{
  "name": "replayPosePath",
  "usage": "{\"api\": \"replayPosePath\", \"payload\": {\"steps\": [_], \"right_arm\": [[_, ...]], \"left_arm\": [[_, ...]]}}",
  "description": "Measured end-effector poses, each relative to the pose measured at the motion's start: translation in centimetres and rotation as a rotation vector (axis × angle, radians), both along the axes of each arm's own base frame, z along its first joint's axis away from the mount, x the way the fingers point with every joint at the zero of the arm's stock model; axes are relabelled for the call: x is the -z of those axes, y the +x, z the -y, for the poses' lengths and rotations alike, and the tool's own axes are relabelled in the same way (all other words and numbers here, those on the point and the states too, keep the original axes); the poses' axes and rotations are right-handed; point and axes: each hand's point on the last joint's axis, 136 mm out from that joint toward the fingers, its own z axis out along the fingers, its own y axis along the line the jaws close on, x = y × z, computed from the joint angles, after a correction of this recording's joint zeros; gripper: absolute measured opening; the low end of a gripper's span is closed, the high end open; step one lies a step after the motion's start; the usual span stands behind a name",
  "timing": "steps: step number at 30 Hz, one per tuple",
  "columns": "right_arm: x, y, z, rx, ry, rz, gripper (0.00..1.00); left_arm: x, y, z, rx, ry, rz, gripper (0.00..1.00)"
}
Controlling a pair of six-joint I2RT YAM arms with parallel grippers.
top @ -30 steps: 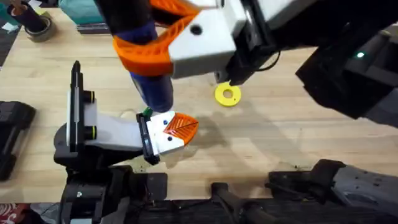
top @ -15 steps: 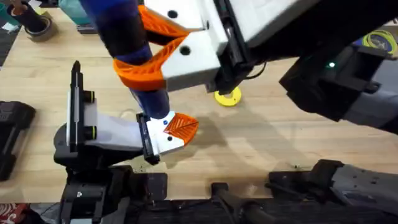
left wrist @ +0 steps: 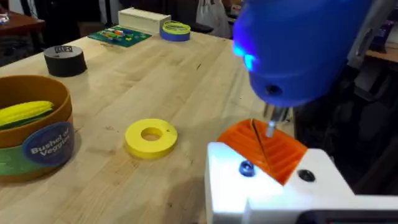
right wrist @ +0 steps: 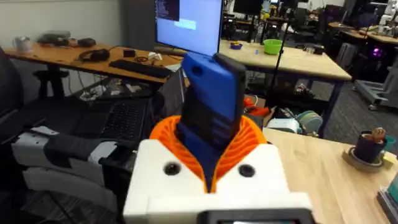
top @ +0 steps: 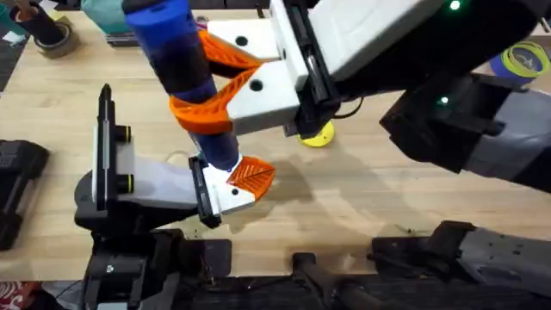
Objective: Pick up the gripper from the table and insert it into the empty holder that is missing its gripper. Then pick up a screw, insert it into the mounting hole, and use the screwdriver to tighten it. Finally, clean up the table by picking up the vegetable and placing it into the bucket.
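Note:
My right gripper [top: 196,90] reaches across the table and is shut on the blue screwdriver [top: 176,52], which stands nearly upright. The screwdriver's metal tip [left wrist: 270,121] comes down onto the left gripper [top: 245,185], which lies low on the table, shut with nothing held. There the orange ribbed gripper [left wrist: 273,152] sits in the white holder [left wrist: 273,193]. A small blue screw head [left wrist: 247,168] shows in one hole of that holder. The bucket [left wrist: 34,134] stands to the side and holds a yellow toy piece [left wrist: 25,112]. The vegetable is in view.
A flat yellow disc [left wrist: 151,137] lies on the wood between the bucket and the left gripper. A black tape roll [left wrist: 65,60] and a blue tape roll [top: 525,58] sit toward the far edge. The right arm [top: 448,103] spans much of the table's middle.
The right gripper has shifted back and slightly to the left. The screwdriver now stands more upright, its lower end still over the left gripper's tip. The left arm has not moved.

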Motion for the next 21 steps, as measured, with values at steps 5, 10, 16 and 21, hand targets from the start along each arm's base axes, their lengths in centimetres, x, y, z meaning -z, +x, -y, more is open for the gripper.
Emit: {"api": "replayPosePath", "payload": {"steps": [5, 10, 16, 21], "right_arm": [[0.1, 0.0, -0.1, 0.009, 0.003, -0.003, 0.025], [0.1, 0.1, -0.2, 0.012, 0.004, -0.004, 0.025], [1.0, 0.7, -0.8, 0.014, -0.004, -0.013, 0.025], [1.4, 0.8, -1.0, 0.013, -0.014, -0.022, 0.025]], "left_arm": [[0.0, 0.0, 0.0, 0.000, 0.000, 0.000, 0.014], [0.0, 0.0, 0.0, 0.000, 0.000, 0.000, 0.014], [0.0, 0.0, 0.0, 0.000, 0.000, 0.000, 0.014], [0.0, 0.0, 0.0, 0.000, 0.000, 0.000, 0.014]]}}
